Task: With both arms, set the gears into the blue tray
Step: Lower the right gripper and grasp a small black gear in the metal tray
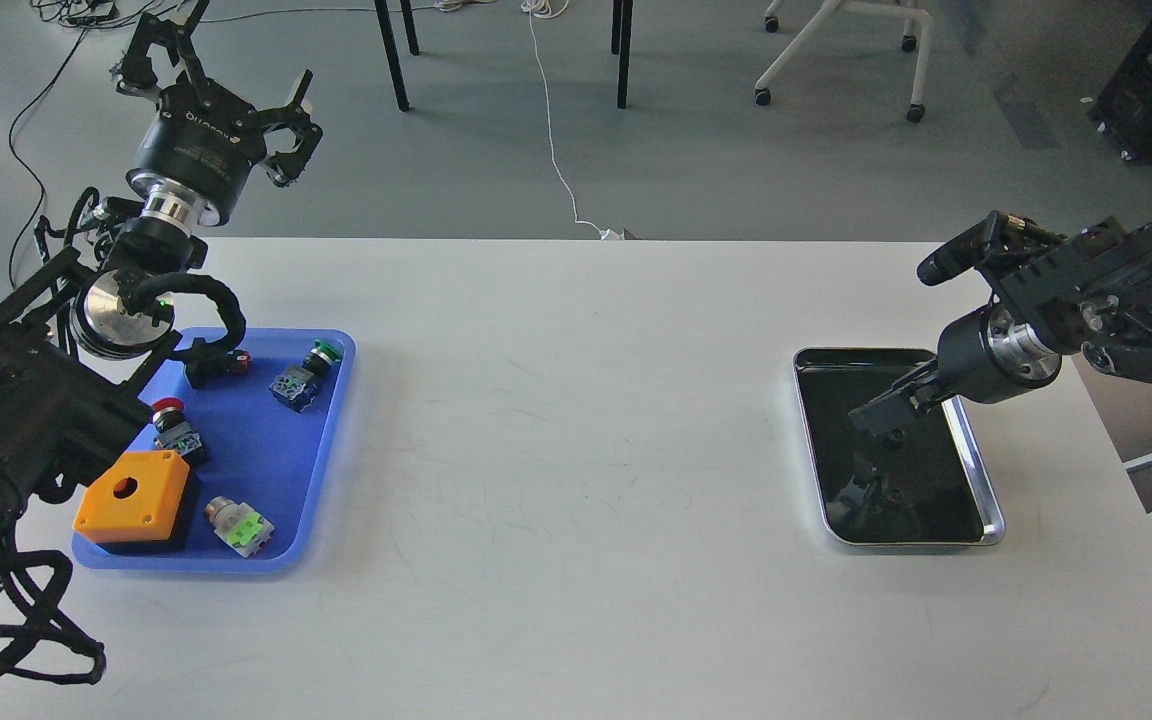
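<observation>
Two tiny black gears lie on the dark bottom of the steel tray (981, 505) at the right: one gear (894, 437) just under my right gripper's tip, the other gear (894, 494) nearer the front. My right gripper (876, 415) reaches down and left over that tray, its dark fingers too merged to tell apart; nothing shows in it. The blue tray (256, 450) sits at the table's left. My left gripper (226, 65) hangs high beyond the table's far left corner, fingers spread open and empty.
The blue tray holds an orange box (131, 495), red-capped (171, 415) and green-capped (311, 365) push buttons, and a light green switch (241, 528). Chair legs (626, 50) stand on the floor behind the table. My left arm overhangs the blue tray's left side.
</observation>
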Controlling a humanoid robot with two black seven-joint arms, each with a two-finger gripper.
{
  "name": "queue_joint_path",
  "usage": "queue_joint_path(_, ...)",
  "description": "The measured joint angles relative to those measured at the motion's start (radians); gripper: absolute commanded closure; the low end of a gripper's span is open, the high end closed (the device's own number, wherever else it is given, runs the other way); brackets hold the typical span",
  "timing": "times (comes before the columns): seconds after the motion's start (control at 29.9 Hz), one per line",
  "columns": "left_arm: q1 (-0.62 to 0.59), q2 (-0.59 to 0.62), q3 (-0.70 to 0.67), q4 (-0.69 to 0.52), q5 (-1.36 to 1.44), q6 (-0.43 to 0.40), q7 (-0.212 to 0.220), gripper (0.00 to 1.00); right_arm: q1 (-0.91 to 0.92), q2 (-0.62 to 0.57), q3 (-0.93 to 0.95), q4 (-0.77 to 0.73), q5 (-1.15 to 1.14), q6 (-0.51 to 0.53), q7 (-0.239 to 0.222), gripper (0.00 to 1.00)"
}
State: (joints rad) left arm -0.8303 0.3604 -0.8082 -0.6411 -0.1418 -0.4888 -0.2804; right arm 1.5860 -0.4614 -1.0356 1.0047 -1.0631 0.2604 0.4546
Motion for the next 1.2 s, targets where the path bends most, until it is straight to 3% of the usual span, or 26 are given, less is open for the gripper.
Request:
queue_joint_path(0.17, 0.010, -0.001, 0.003, 0.002, 0.001, 0.000, -0.001, 0.02, -0.070, 0.023, 0.000, -0.065, 0.001, -0.036, 0.000, 0.13)
queue_joint_path(0.5, 0.017, -0.007, 0.004, 0.008, 0.007, 0.000, -0.001, 0.02, -0.167, 0.054, 0.012, -0.136, 0.003, -0.054, -0.001, 0.33)
queue_joint_path(0.77, 0.026, -0.011, 0.005, 0.008, 0.007, 0.000, 0.000, 0.02, -0.198, 0.055, 0.024, -0.161, 0.003, -0.055, -0.004, 0.41)
queue_joint_path(1.07, 0.026, -0.013, 0.006, 0.008, 0.008, 0.000, 0.000, 0.02, -0.205, 0.055, 0.025, -0.185, 0.000, -0.055, -0.005, 0.42)
queue_joint_path(1.2, 0.025, -0.010, 0.005, 0.008, 0.008, 0.000, 0.000, 0.02, -0.209, 0.059, 0.027, -0.197, 0.001, -0.057, -0.006, 0.52)
